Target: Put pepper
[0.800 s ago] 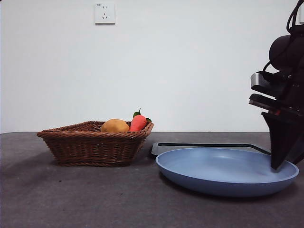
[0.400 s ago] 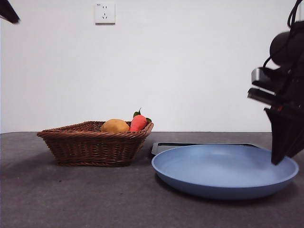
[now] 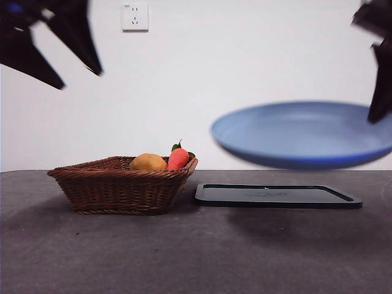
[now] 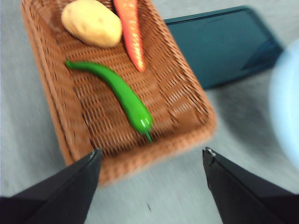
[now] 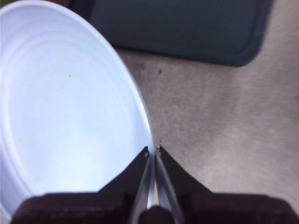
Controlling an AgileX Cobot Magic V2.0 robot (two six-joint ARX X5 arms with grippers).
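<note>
The pepper [image 4: 122, 95], glossy green and slender, lies inside the wicker basket [image 4: 182, 100]; in the front view the basket [image 3: 122, 187] wall hides it. My left gripper [image 4: 150, 161] hangs open high above the basket's near side, seen blurred at the top left [image 3: 58, 46] of the front view. My right gripper [image 5: 153, 150] is shut on the rim of the blue plate [image 5: 65, 112], holding the plate [image 3: 303, 135] in the air above the black tray [image 3: 278, 195].
A yellow-tan potato [image 4: 92, 23] and an orange carrot [image 4: 131, 32] share the basket, both showing above its rim, potato [image 3: 147, 162] and carrot [image 3: 178, 158]. The black tray [image 4: 219, 44] lies flat right of the basket. A wall socket [image 3: 135, 17] is behind.
The right gripper has lifted the blue plate from the table in front of the tray up into the air. The left gripper has come into view at the top left, above the basket.
</note>
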